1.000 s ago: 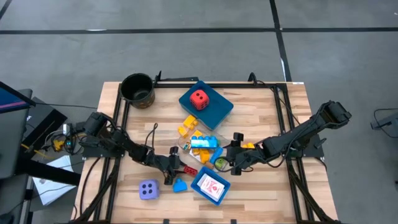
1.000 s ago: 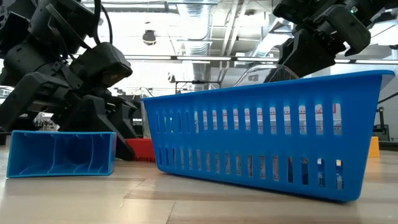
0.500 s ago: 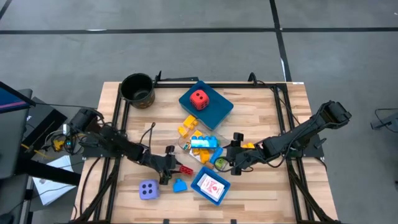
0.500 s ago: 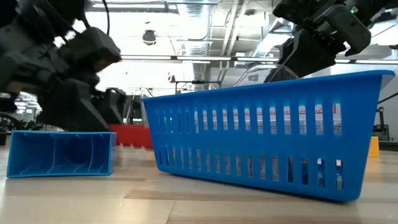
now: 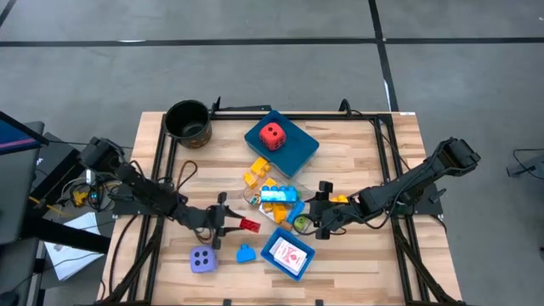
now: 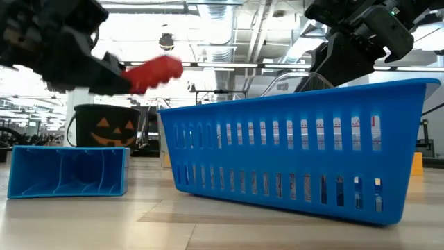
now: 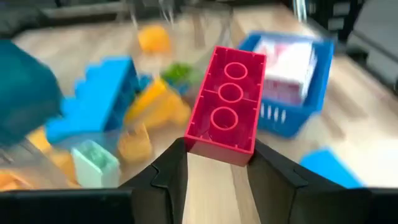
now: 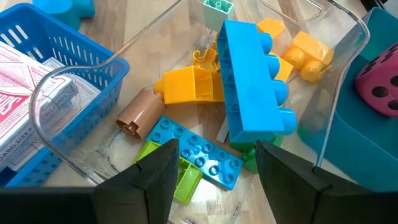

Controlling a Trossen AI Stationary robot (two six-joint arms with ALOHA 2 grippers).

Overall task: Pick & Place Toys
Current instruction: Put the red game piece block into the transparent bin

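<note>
My left gripper (image 5: 229,223) is shut on a red brick (image 5: 249,224) and carries it above the table left of centre; the low view shows the brick (image 6: 154,71) well off the tabletop. My right gripper (image 8: 217,165) hangs open over a clear container (image 8: 339,68) of loose bricks: a long blue one (image 8: 252,93), a flat blue one (image 8: 196,149), yellow and green ones. A lavender die (image 5: 202,259) and a small blue brick (image 5: 246,252) lie on the table near its front edge. A red die (image 5: 272,134) sits on an upturned blue tray (image 5: 297,149). My left gripper pinches the red brick's near end (image 7: 214,144) between its two fingers (image 7: 171,168), one on each long side. The fingers lie nearly level and run along the brick, which sticks out ahead of them with its hollow underside (image 7: 227,93) showing. The brick is lifted clear of the table.
A blue slotted tray (image 5: 274,259) holding red-printed cards (image 5: 290,254) stands near the table's front edge, close to the low camera (image 6: 291,146). A dark round pot (image 5: 188,121) with a pumpkin face (image 6: 106,125) stands at the far left. Black frame rails run around the table's edges.
My left gripper has risen with the red brick, lifting it off the table, and has drawn back a little toward the table's left edge. In the low view the brick has gone from table height to well above it, and the pot now shows behind.
</note>
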